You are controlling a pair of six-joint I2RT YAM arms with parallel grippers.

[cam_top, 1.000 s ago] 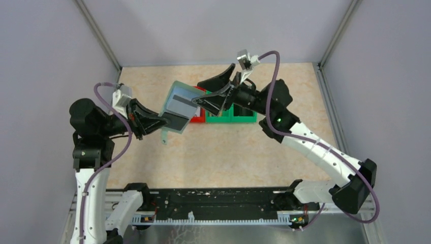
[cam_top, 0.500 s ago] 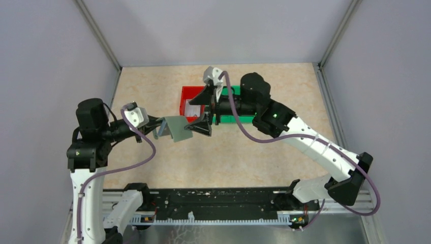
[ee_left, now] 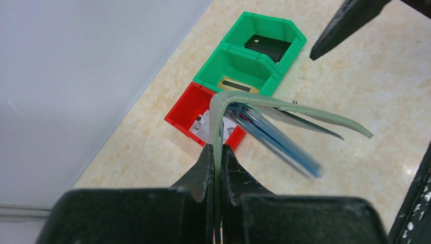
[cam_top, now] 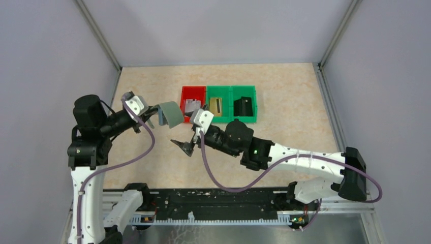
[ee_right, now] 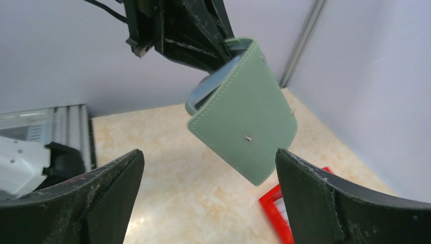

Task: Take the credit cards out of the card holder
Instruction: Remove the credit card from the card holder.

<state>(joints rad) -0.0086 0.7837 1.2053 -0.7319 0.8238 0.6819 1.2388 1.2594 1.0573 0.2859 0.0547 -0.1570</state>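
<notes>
The card holder (ee_left: 284, 109) is up in the air, folded over but gaping a bit. One flap is pinched tight between the left gripper's (ee_left: 216, 152) jaws and the rest arches out past the fingertips. The pale blue pocket side is blurry from the left wrist, so I can't tell if any credit cards are left in it.

Beyond those jaws, down on the table (cam_top: 284, 91), there's a red bin (cam_top: 183, 101) and two green bins (cam_top: 231, 118), each with a card in it: a pale one (cam_top: 192, 105), a gold one (cam_top: 216, 105) and a dark one (cam_top: 245, 105).

The right gripper (cam_top: 185, 145) is empty and spread as wide as it goes. It sits about as high as the left one, with the holder's green back hanging straight ahead, centred between its fingers but well apart.

My guess is we're between pulls, or checking for leftovers. The next move would have the right jaws close on the holder itself, and the left ones let go.
</notes>
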